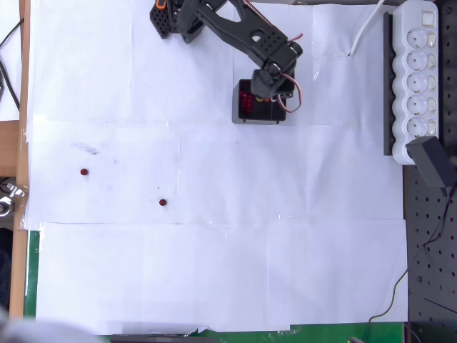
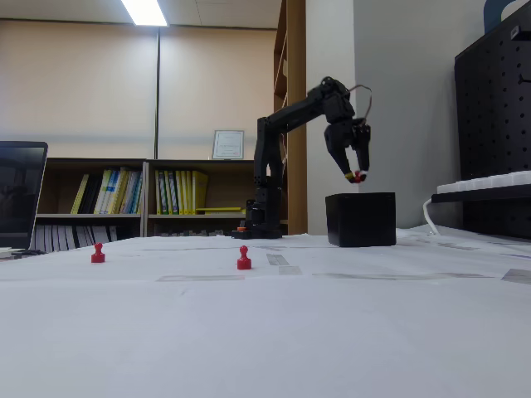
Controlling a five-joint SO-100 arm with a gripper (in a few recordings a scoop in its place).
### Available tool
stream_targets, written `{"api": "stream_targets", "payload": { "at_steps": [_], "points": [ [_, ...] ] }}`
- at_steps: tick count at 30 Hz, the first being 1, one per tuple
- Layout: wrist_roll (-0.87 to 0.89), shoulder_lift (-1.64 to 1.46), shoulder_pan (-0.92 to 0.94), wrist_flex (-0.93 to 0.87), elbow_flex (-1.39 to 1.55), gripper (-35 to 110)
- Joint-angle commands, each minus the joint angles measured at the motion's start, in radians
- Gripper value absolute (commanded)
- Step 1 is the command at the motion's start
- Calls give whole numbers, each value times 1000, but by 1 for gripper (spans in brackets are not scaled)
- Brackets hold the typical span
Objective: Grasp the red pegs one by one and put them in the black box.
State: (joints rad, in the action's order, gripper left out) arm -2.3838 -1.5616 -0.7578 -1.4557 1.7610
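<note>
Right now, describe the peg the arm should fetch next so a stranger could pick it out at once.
Start in the overhead view at the black box under the gripper, near the top of the white paper. Go down and left across the bare paper to two red pegs. A sensible pick is the peg closer to the box; the other peg sits further left, near the table's edge.

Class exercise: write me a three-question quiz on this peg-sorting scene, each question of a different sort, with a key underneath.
1. True or false: the gripper hangs above the black box.
2. How many red pegs lie loose on the white paper in the overhead view?
3. What does the gripper hold? A) a red peg B) a cable C) nothing

Key: 1. True. 2. Two: one peg farther left, another peg nearer the middle. 3. A, a red peg shows at its fingertips.
</note>
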Motion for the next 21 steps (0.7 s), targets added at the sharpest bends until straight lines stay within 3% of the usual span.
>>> {"api": "stream_targets", "payload": {
  "at_steps": [1,8,11,15,21],
  "points": [
    [-14,-26,21,114,-57,0],
    [35,-60,49,80,-67,10],
    [48,-58,48,20,-29,23],
    [40,18,67,-120,124,25],
    [64,235,296,-169,291,25]
  ]
}}
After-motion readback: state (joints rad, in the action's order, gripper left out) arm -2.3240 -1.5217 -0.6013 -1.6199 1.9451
